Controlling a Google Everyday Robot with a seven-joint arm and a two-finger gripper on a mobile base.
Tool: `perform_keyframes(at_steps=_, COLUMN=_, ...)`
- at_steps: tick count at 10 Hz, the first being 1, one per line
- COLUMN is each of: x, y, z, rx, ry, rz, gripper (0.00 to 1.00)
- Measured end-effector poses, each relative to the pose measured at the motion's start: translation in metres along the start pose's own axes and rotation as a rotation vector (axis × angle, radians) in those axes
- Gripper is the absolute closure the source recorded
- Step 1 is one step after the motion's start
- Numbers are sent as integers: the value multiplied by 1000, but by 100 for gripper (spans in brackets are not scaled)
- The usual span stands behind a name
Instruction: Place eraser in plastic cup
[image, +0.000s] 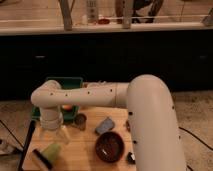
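My white arm (90, 95) reaches from the right across to the left side of the wooden table (82, 150). Its wrist points down and the gripper (54, 137) hangs low over the table's left part. Just below it lies a light green object with a dark end (48, 154); the gripper does not touch it. A grey-blue block (105, 125), perhaps the eraser, lies at the table's middle. A small dark cup-like cylinder (80, 120) stands between the gripper and the block. I cannot make out a clear plastic cup for certain.
A green bin (62, 84) stands at the back left with an orange thing (67, 106) at its front. A dark red bowl (110, 147) sits right of centre, a small black object (131, 158) beside it. A dark counter front (150, 55) runs behind.
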Motion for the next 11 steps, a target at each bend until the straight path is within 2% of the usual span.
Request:
perform_keyframes(at_steps=8, x=0, y=-2, z=-8, rx=16, ry=7, rz=-6, gripper=21)
perform_keyframes(at_steps=11, x=0, y=-2, z=-11, rx=32, ry=17, rz=-9, gripper=21)
